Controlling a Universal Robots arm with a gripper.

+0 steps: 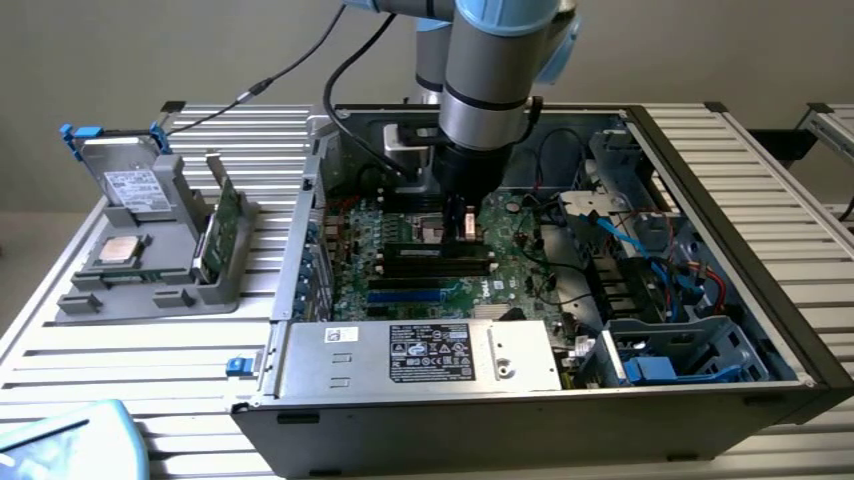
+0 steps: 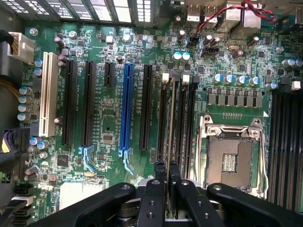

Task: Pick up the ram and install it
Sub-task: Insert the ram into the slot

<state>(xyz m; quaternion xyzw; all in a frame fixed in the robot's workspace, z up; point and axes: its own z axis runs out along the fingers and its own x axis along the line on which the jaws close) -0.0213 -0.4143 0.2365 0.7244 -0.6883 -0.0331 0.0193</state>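
end effector (image 2: 167,168) pinched narrow on the ram (image 2: 171,118), stick edge-down right over the black DIMM slots (image 2: 182,118) beside the CPU socket (image 2: 232,158) (can't tell if it's seated), and if it's skewed off the slot, pushing could jam it or flex the motherboard (image 2: 106,123).

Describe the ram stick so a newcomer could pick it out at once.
Look inside the open computer case, at the green motherboard under the arm. Beside the empty silver processor socket run black memory slots; the ram stands on edge along them. Unlike the bare slots around it, it is a thin board pinched in the gripper.
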